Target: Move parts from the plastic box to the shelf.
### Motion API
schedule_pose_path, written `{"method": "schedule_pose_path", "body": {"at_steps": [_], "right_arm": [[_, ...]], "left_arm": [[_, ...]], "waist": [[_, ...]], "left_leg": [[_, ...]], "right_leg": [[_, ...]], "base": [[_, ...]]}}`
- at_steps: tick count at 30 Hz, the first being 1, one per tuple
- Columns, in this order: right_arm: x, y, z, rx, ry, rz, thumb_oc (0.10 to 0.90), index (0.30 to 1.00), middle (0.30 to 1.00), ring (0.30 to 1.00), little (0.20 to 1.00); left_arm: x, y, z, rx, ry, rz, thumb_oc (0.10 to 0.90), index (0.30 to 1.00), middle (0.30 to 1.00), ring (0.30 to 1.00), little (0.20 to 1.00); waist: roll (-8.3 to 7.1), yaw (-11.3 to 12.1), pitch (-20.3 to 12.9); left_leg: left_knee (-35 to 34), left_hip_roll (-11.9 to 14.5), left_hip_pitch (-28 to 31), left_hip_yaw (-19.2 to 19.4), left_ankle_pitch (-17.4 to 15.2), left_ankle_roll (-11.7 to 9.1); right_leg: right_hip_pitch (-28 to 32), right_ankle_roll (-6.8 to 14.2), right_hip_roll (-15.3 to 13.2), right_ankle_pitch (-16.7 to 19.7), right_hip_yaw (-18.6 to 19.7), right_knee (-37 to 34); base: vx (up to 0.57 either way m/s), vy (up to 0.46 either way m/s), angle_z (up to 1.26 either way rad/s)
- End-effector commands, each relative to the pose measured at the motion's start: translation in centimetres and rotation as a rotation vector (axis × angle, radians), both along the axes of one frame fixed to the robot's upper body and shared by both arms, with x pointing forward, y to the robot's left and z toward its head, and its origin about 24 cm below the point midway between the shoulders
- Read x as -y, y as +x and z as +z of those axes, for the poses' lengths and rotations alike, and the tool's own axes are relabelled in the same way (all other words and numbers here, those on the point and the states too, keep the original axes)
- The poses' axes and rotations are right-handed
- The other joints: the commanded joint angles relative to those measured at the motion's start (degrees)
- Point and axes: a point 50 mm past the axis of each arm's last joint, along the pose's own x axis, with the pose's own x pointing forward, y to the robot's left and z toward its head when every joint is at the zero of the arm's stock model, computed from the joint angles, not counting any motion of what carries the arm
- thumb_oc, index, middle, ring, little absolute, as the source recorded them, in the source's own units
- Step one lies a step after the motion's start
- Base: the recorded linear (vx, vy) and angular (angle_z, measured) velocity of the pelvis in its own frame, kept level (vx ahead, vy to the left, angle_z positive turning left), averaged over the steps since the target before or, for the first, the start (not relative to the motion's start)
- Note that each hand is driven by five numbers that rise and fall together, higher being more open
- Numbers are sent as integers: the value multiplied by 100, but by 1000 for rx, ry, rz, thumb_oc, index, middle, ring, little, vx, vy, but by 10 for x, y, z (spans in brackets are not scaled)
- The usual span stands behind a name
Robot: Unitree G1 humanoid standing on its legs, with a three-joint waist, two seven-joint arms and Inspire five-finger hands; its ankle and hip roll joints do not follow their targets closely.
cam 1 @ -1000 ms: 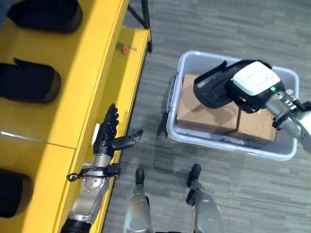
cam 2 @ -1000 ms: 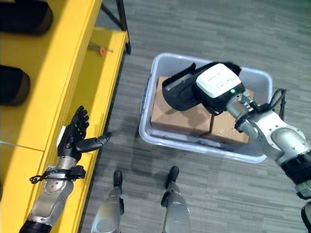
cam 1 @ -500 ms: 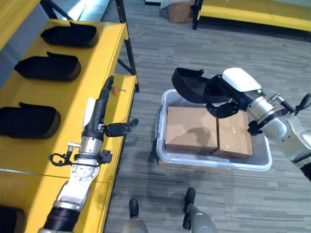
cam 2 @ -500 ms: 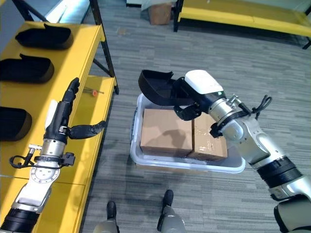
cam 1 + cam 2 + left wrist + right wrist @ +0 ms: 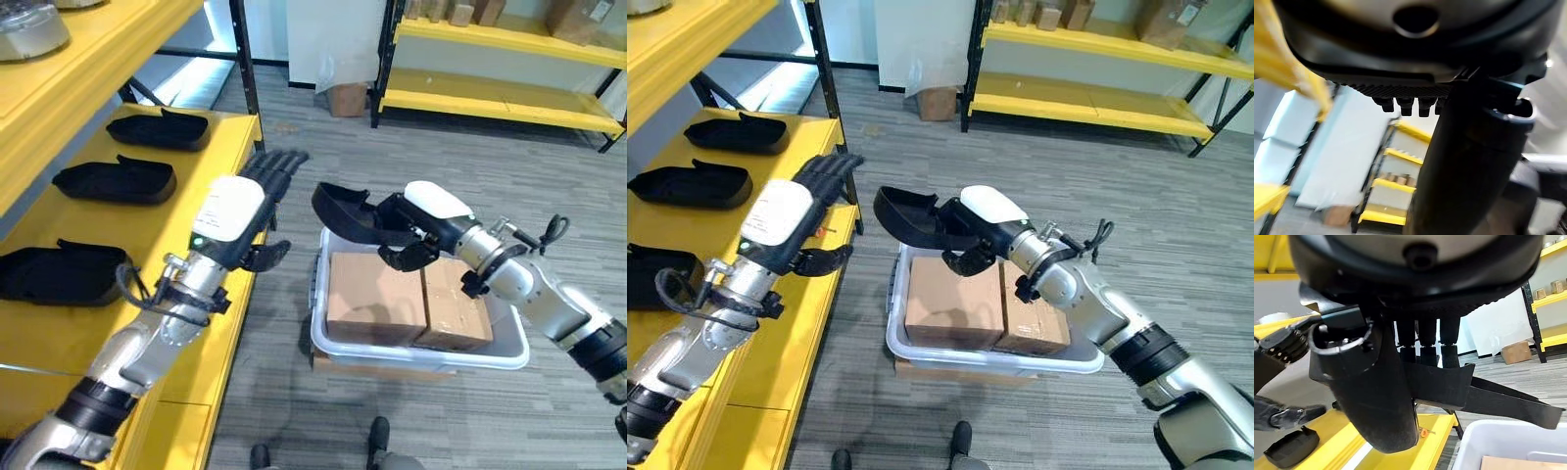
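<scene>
My right hand (image 5: 423,223) is shut on a black scoop-shaped part (image 5: 349,208), holding it in the air above the left end of the clear plastic box (image 5: 323,338); in the right wrist view its fingers (image 5: 1426,340) curl over the part (image 5: 1488,396). My left hand (image 5: 253,201) is open, fingers straight, raised over the yellow shelf's edge (image 5: 211,333) close to the part's left tip. Three similar black parts (image 5: 116,179) lie in a row on the shelf.
Two brown cardboard blocks (image 5: 377,297) fill the box, which stands on a brown cardboard box. A small orange-tipped item (image 5: 826,233) lies on the shelf's lower ledge. More yellow racking (image 5: 490,93) stands at the back, with a black upright post (image 5: 241,59) by the shelf.
The camera has tilted up. My right hand has carried the black part left and higher, toward the shelf. My left hand has risen and turned toward the part.
</scene>
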Motion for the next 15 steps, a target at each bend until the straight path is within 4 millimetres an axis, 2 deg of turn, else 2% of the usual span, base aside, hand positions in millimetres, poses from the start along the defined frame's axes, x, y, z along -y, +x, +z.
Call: {"method": "schedule_pose_path", "body": {"at_steps": [1,8,15], "right_arm": [[-26,-1,50,178,111,137,400,300,300,300,300],[-36,-2,51,178,110,177,400,300,300,300,300],[-41,-2,49,168,128,191,400,300,300,300,300]], "left_arm": [[19,4,23,173,59,-102,900,1000,1000,1000,1000],[34,4,28,231,176,-160,900,1000,1000,1000,1000],[41,5,26,230,179,-176,900,1000,1000,1000,1000]], "waist": [[25,-75,-844],[19,-155,-906],[8,-193,-924]], "left_leg": [[-46,113,17,-177,-19,-9],[-46,141,98,-91,-52,-10],[-46,157,156,-41,-75,-9]], "right_leg": [[129,807,-589,-273,-15,568],[145,813,-558,-271,70,518],[178,807,-532,-279,127,482]], "base": [[23,7,-4],[16,3,-7],[5,-1,-3]]}}
